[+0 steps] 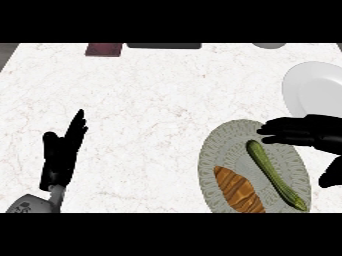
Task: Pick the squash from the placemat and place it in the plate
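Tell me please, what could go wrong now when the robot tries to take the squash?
1. The right hand, open above the placemat, may come down off the thin green squash and only push it.
2. The bread lies close beside the squash, so the fingers could knock it or take it too.
3. The plate lies partly beyond the view's right edge, so the squash might land on its rim.

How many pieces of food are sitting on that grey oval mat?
2. A long green squash lies along the placemat toward its right side, and an orange-brown croissant-like pastry lies at its lower left. The right hand covers the mat's upper right edge, so something might be hidden there.
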`<state>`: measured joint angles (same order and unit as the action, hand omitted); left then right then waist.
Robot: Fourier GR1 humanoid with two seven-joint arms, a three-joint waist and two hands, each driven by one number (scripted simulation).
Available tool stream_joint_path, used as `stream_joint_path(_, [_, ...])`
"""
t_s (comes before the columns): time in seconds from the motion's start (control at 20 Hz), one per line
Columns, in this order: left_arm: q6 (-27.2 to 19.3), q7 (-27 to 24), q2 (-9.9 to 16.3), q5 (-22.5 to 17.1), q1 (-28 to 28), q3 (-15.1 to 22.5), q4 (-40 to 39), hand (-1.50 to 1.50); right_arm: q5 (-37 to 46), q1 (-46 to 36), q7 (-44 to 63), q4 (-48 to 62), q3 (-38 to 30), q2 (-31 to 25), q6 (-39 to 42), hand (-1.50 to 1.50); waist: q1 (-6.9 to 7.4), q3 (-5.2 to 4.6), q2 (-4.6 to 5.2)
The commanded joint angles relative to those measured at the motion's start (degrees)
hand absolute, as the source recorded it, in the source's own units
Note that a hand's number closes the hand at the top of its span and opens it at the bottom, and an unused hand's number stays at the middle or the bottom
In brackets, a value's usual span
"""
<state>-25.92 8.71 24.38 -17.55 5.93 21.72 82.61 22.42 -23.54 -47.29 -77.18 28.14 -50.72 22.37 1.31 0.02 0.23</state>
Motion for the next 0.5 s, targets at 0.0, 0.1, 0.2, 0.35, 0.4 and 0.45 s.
stream_joint_path(0.0, [-1.89, 0.74, -1.80, 1.70, 0.06, 0.28, 0.29, 0.00, 5.50, -2.29, -2.17, 0.05, 5.18, 0.76, 5.39, -1.50, -0.36, -0.03, -0.12])
stream_joint_path(0.1, [0.81, -2.39, -0.21, 1.35, -2.99, -0.78, 0.49, 0.00, 7.28, -4.55, -5.75, 5.00, 4.92, -0.57, 5.37, -1.50, -0.05, -0.02, -0.06])
stream_joint_path(0.2, [3.10, -2.77, -0.28, 0.05, -2.59, -2.69, -0.79, 0.00, 9.80, -4.99, -5.79, 8.81, 5.66, 1.96, 3.36, -1.50, -0.23, -0.02, -0.01])
stream_joint_path(0.35, [3.41, -1.50, -0.12, 1.24, -2.20, -3.47, -1.49, 0.00, 10.73, -4.68, -1.42, 6.20, 7.06, 5.56, 4.19, -1.50, -0.66, -0.03, -0.15])
stream_joint_path(0.4, [0.99, 1.42, -1.39, 2.66, -2.99, -1.31, 1.79, 0.00, 11.88, -5.39, 0.10, 6.60, 8.01, 6.91, 4.22, -1.50, -0.51, -0.01, -0.18])
stream_joint_path(0.45, [0.75, 1.65, -2.34, 2.91, -0.49, -2.15, 1.36, 0.00, 12.29, -5.90, -3.58, 10.34, 7.32, 6.44, 3.49, -1.50, -0.59, 0.00, -0.11])
